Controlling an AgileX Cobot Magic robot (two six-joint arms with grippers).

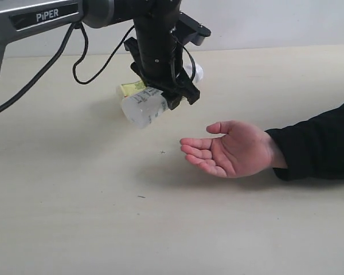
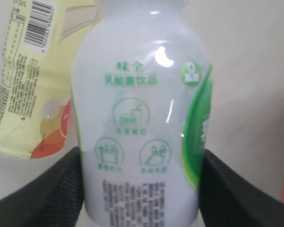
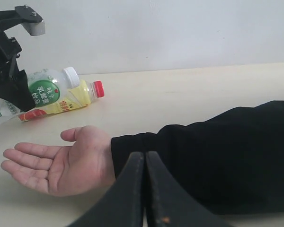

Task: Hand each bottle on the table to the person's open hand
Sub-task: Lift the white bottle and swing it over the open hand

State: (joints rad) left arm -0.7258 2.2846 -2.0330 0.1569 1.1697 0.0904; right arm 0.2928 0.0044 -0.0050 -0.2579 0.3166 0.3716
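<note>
- White bottle (image 1: 142,109) hangs tilted above the table (image 1: 74,223), clamped across its body in the left gripper (image 1: 165,94).
- The open hand (image 1: 232,150) lies lower, toward the right arm's side, palm up, not touching.
- Right gripper (image 3: 145,189), jaws pressed together, holds nothing.

The worktop (image 1: 74,229) is pale beige, wood-look and flat, and fills most of the exterior view. Two tiny dark specks (image 1: 162,152) mark it, one near centre and one toward 6 o'clock. A plain off-white wall (image 1: 275,23) meets its far edge at 12 o'clock. Lighting is even and diffuse. One soft-edged shadow (image 1: 160,175) lies just below centre.
</note>
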